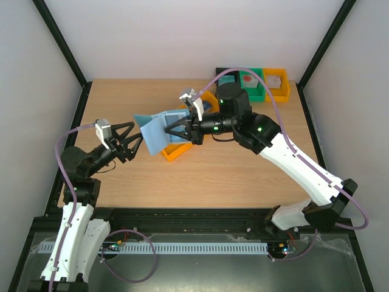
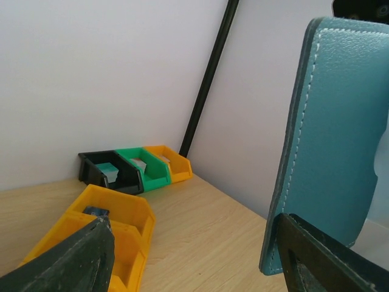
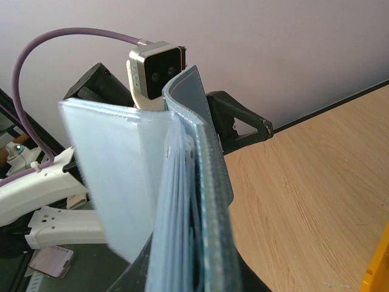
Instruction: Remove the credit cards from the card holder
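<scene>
Noting both arms at this instant: the right gripper (image 1: 182,131), near the centre of the overhead frame, is clamped on the blue card holder (image 1: 157,131). It holds it up off the table (image 1: 231,173) and opened out toward the left of frame. In the right wrist view the holder stands roughly upright, with its stitched cover (image 3: 209,176) curving at the right and its clear plastic sleeves (image 3: 115,176) fanned out at the left. The credit cards cannot be told apart inside the sleeves from here; a dark sliver low between sleeves and cover may be one, unsure. The left gripper (image 1: 135,135), left of centre in the overhead frame, has its jaws spread wide with nothing gripped, tips just beside the holder's left edge. In the left wrist view the holder's teal outer face fills the right of frame, its lower corner just behind the finger (image 2: 322,258) at lower right; contact is not clear. A long orange bin (image 1: 176,150) lies on the table below the holder. At the upper right of the overhead frame a black bin (image 1: 226,76), a green bin (image 1: 251,85) and a small orange bin (image 1: 276,85) stand in a row.
</scene>
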`<action>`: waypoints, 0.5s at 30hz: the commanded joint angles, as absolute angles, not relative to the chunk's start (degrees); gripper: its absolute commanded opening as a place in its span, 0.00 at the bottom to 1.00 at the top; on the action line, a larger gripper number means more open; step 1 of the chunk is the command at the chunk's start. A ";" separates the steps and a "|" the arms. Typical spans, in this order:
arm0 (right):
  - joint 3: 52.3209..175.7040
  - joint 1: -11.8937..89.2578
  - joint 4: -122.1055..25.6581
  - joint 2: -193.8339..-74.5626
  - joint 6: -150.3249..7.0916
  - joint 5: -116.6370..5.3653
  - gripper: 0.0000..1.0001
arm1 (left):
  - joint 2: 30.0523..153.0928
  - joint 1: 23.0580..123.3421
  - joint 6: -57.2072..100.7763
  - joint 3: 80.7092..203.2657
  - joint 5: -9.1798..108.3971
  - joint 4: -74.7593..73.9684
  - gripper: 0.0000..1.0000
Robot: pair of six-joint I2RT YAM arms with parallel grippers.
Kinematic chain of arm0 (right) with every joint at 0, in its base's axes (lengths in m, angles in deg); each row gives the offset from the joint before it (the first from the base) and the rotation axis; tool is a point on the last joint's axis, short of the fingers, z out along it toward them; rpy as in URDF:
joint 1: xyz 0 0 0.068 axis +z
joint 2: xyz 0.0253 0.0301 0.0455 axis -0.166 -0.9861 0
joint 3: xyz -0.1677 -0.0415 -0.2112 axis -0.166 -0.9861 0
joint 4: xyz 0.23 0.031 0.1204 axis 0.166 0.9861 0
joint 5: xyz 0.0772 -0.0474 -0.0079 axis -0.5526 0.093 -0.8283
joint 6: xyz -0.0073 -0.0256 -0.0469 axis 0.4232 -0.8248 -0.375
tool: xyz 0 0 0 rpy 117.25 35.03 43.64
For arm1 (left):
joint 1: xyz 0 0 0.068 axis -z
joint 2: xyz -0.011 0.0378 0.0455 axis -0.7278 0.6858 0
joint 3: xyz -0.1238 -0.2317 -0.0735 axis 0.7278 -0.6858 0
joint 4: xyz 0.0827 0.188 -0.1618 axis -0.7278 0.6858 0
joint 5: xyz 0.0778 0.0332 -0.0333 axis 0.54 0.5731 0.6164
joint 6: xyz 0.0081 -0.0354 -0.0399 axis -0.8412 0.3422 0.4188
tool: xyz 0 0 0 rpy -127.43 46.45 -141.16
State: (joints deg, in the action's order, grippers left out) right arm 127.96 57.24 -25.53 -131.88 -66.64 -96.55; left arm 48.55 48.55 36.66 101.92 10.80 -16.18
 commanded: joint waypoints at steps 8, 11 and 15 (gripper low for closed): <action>132.12 57.37 -22.25 -134.58 -64.94 -81.14 0.02 | 46.53 48.37 34.18 102.90 11.77 -13.90 0.76; 136.13 57.37 -18.02 -137.91 -64.49 -78.98 0.02 | 45.84 48.37 33.99 102.07 10.86 -13.80 0.76; 138.37 57.37 -14.42 -140.41 -63.08 -75.16 0.02 | 46.19 48.58 35.15 101.89 10.67 -15.32 0.76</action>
